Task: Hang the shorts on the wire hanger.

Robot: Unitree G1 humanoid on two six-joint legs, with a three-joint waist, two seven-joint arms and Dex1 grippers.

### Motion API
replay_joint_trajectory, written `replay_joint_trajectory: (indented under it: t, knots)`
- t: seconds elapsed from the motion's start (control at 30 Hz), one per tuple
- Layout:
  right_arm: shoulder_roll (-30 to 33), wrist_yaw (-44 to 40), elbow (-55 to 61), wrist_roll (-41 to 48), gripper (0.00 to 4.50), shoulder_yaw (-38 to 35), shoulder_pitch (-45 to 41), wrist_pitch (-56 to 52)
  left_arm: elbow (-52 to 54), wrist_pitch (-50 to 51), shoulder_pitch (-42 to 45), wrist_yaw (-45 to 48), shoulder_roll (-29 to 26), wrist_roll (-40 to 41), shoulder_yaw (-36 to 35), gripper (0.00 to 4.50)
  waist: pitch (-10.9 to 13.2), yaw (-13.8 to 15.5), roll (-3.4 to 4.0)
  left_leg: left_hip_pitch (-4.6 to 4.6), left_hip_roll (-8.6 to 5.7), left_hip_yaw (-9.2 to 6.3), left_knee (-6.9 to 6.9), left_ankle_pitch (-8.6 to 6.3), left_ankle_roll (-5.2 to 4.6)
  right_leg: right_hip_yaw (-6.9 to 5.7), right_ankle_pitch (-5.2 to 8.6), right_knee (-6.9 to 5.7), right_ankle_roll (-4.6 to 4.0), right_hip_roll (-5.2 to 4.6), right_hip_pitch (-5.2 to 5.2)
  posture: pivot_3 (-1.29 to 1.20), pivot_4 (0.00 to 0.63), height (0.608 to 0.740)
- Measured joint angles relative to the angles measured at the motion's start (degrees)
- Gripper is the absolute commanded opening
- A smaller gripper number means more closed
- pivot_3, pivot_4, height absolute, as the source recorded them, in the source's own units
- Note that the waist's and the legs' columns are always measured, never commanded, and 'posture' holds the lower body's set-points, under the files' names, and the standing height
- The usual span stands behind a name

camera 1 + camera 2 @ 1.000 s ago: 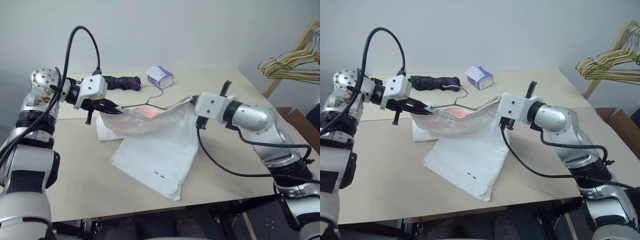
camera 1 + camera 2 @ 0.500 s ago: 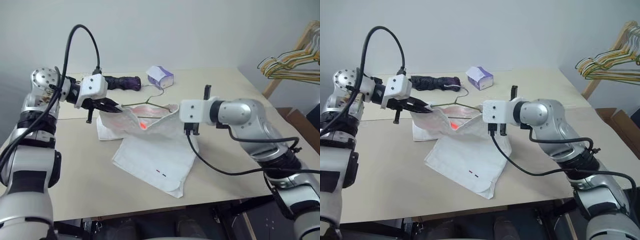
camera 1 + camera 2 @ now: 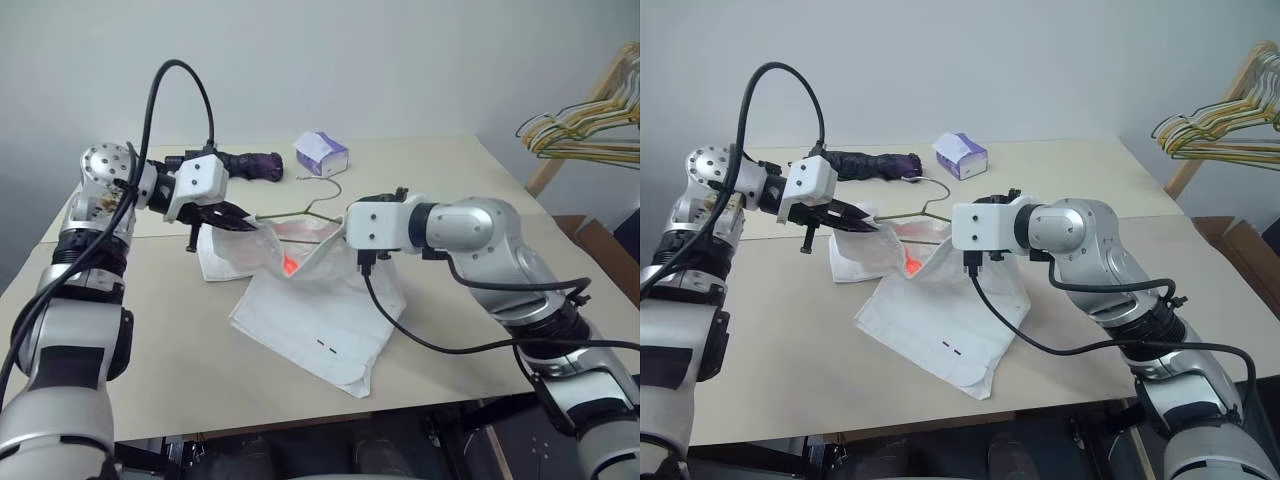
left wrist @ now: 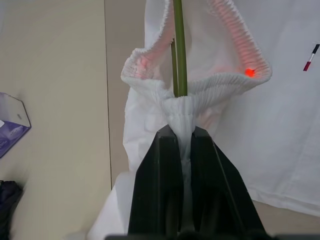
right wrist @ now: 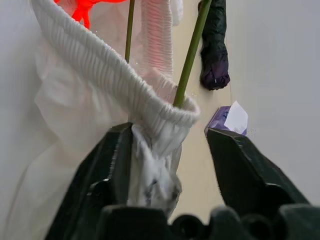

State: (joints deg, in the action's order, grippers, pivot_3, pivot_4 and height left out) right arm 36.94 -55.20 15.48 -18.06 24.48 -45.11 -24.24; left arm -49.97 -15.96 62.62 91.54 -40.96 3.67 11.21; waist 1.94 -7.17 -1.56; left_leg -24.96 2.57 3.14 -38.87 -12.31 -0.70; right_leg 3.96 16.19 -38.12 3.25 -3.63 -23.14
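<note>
Your shorts are lying mostly on the table, legs spread flat toward the near edge, while the gathered waistband is being held up off the surface as an open mouth. The wire hanger is running through that mouth, its 2 olive arms entering the band and its hook poking out toward the far side. That lift looks deliberate: keeping the band raised and stretched gives the wire room to sit inside the elastic.

Your left gripper is pinching 1 end of the waistband, jaws nearly together with a bunch of elastic and the hanger's end between them, so it is anchoring both cloth and wire. Your right gripper is sitting at the opposite end with its jaws standing wide; cloth is resting against 1 finger but nothing is clamping it, so that side appears to be released.

Beyond the shorts, a dark folded umbrella and a white-and-purple tissue box are sitting at the table's far side, close together. A bunch of yellow and green hangers is hanging off to your right.
</note>
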Motion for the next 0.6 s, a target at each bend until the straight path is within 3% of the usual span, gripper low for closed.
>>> replay_joint_trajectory:
  t: [0.4,0.5,0.6]
  knots:
    - [-3.33,-2.36,-5.15,13.26,2.84,-6.88,2.84,-2.86,1.97,0.07,-0.35,0.75,-0.48,1.24,-1.13,0.0,0.0,0.01,0.0,0.01,0.0,-0.05,0.0,0.0,0.0,-0.01,-0.01,0.0,-0.01,0.0,0.03,-0.09,0.0,0.74]
    - [-3.38,-3.31,-6.29,15.69,2.23,-7.62,2.81,-3.57,2.78,0.04,-1.3,0.75,-1.02,2.55,-0.73,0.0,0.0,0.0,0.0,0.0,0.0,-0.06,0.0,0.0,0.0,-0.01,-0.01,0.0,-0.01,0.0,0.02,-0.1,0.0,0.74]
    - [-2.74,-4.16,-6.95,17.11,1.21,-7.63,2.81,-3.56,4.51,0.3,-2.28,0.75,-1.81,4.68,1.2,0.0,0.0,0.01,0.0,0.0,0.0,-0.08,0.0,0.0,0.0,0.0,-0.01,0.0,-0.01,0.0,0.02,-0.1,0.0,0.74]
